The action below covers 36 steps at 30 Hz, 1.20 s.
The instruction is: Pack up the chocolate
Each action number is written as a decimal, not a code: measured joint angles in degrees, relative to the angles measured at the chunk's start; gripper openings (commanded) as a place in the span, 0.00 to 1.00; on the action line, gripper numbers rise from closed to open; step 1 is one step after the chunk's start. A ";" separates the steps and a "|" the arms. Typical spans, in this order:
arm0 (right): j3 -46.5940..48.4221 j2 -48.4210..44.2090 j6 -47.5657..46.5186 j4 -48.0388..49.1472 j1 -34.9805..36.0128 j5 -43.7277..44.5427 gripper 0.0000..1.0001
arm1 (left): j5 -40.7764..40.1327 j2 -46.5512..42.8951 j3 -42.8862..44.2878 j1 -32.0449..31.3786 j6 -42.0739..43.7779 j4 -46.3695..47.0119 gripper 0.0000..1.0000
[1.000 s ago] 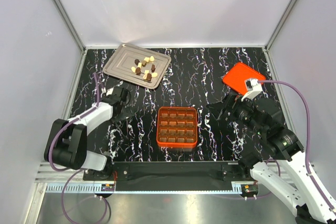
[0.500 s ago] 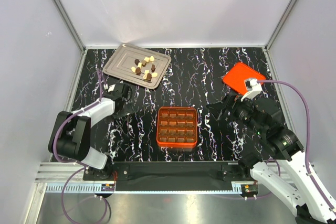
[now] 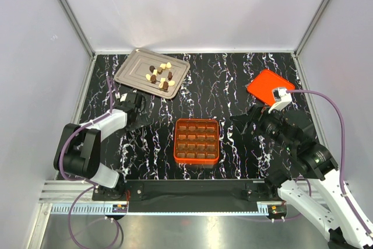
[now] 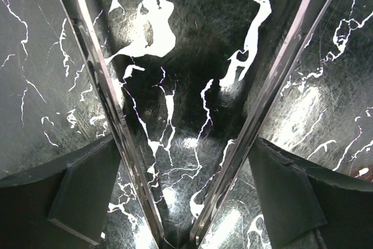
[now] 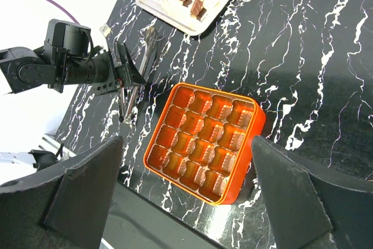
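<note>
My left fingers point(image 4: 81, 193): spread wide and low over the tabletop point(image 3: 233, 80). They straddle the metal tongs point(image 4: 111, 115), one finger outside each shiny arm. I cannot tell whether my pads touch the metal.

My right fingers point(image 5: 81, 185): spread fully wide with nothing between them. I hang above the tabletop, to the right of the orange box point(image 5: 201, 144).

Chocolate point(image 3: 160, 74): small dark brown and cream-white pieces lie loosely together on the grey tray point(image 3: 131, 68). None is in the box.

Tray: far left part of the tabletop, set at a slant, well apart from the box.

Tongs: flat on the tabletop just on the near side of the tray. The two arms open in a V away from my left wrist.

Orange box: near middle of the tabletop, between my two arms. Its brown grid cells face up.

Orange lid point(image 3: 268, 84): flat on the far right of the tabletop, partly hidden by my right wrist.
</note>
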 measured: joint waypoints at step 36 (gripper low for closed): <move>0.00 -2.91 2.21 -2.95 0.00 1.25 1.00 | 3.19 -10.08 31.45 -2.89 9.86 -33.94 0.51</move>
